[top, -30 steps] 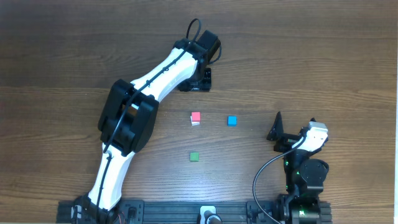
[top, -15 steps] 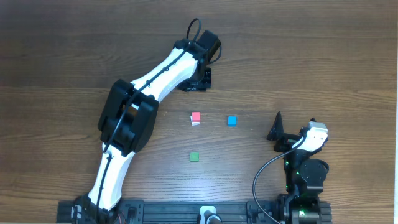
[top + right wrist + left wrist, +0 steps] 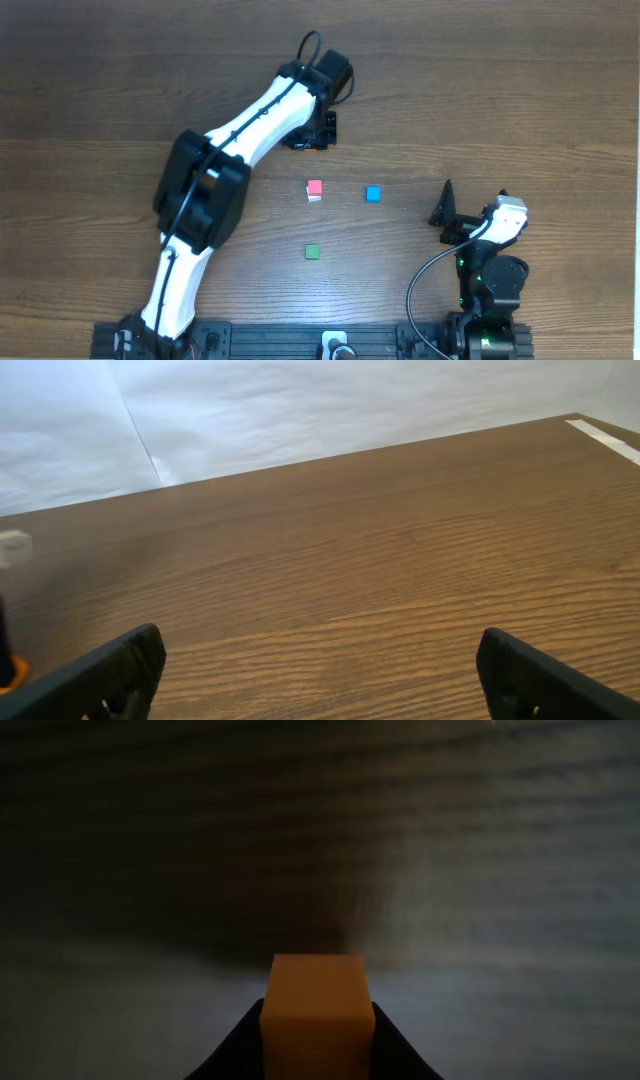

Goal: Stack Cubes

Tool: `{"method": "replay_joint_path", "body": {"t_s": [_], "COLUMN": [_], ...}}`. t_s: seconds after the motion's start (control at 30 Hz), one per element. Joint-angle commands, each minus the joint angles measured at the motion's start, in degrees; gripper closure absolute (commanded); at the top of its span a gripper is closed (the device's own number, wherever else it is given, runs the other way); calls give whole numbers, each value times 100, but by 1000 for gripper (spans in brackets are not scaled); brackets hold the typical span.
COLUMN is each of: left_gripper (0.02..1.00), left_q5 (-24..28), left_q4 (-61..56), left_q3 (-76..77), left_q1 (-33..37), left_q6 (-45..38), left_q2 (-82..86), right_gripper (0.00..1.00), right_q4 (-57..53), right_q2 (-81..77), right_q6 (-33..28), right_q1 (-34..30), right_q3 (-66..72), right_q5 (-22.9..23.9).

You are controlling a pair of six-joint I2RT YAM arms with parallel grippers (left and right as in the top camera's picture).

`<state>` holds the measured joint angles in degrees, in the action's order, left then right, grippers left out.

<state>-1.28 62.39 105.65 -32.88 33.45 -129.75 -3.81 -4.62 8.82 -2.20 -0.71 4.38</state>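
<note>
Left tool (image 3: 314,133) at far centre, clamped on orange cube (image 3: 318,1010). Right tool (image 3: 320,665) spread wide, near right. Pink cube (image 3: 315,187), blue cube (image 3: 373,193) and green cube (image 3: 312,252) sit mid-tabletop (image 3: 500,80), apart.

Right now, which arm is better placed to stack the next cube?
Left. The left gripper is shut on an orange cube, just beyond the pink cube. The right gripper is open and empty, back near its base.
</note>
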Motion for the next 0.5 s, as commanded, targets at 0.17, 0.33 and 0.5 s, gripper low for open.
{"method": "replay_joint_path", "body": {"t_s": [0.17,0.33,0.5], "left_gripper": [978,980,976], "left_q5": [-267,-337,-352], "left_q4": [688,726,629], "left_q3": [-2,-345,-911], "left_q1": [-472,-859,-1075], "left_q6": [501,844,1207], "left_q2": [1530,1770,1996], "right_gripper": [9,9,7], "right_q4": [-7,-9,-7], "right_q2": [17,15,15], "right_q6": [-9,-9,-9], "right_q1": [0,0,0], "right_q3": [39,39,39], "right_q5": [-28,-28,-28]}}
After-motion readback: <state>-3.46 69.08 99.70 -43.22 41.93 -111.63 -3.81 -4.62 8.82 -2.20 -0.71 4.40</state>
